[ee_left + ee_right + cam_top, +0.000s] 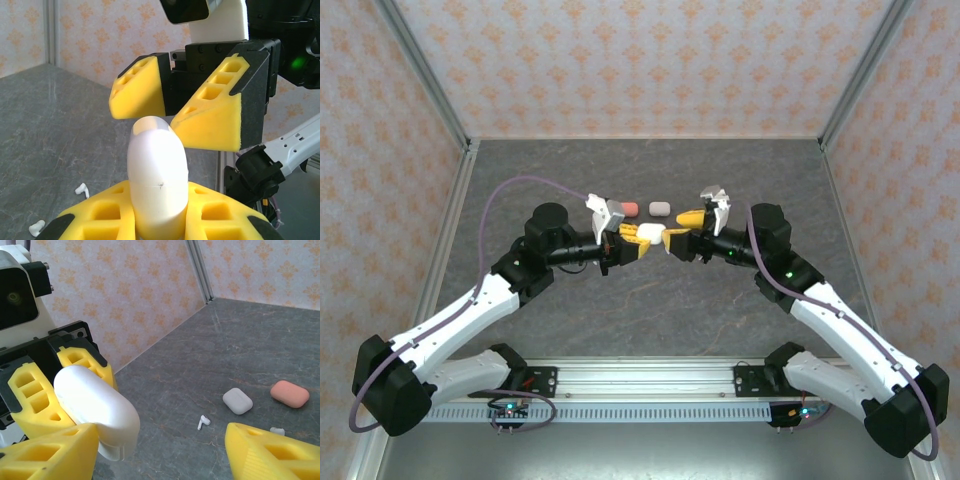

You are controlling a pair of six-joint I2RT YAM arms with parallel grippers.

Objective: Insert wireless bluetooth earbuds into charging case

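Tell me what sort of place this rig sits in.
Probably a lab test booth: grey marbled tabletop, orange-patterned wall panels in silver aluminium framing, white robot arms on a slotted metal rail.

left pincer [638, 240] and right pincer [672, 240]: yellow pads [210, 125], black frames. white case [157, 175] between the left pads. beyond the right pincer: pink case [290, 393], pale grey case [237, 401], white bud [203, 422]. desk [250, 340] marbled grey; walls [125, 290] cream, orange floral print.
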